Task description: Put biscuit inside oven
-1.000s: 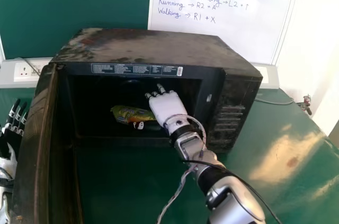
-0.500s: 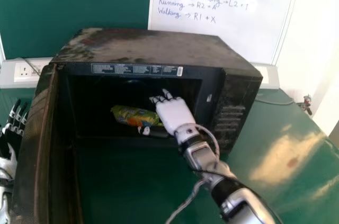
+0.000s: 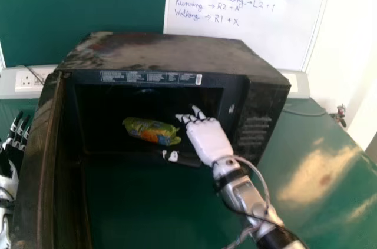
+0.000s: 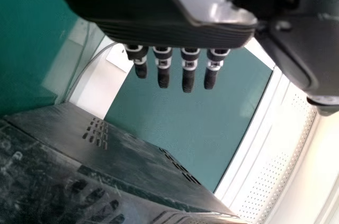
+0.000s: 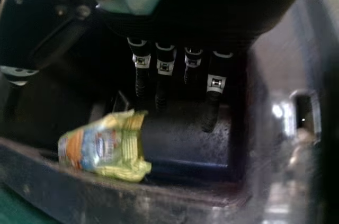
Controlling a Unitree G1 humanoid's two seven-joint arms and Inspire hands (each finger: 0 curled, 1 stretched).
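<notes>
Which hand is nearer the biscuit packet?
Right. The right hand is just right of the biscuit packet; the left hand is outside, beyond the open oven door.

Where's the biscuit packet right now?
In the head view, the biscuit packet lies inside the oven, just left of the right hand.

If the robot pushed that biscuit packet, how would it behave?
The packet would likely crumple at its creased wrapper end, while its fuller middle may feel stiffer. It might slide fairly easily on the smooth-looking oven floor.
</notes>
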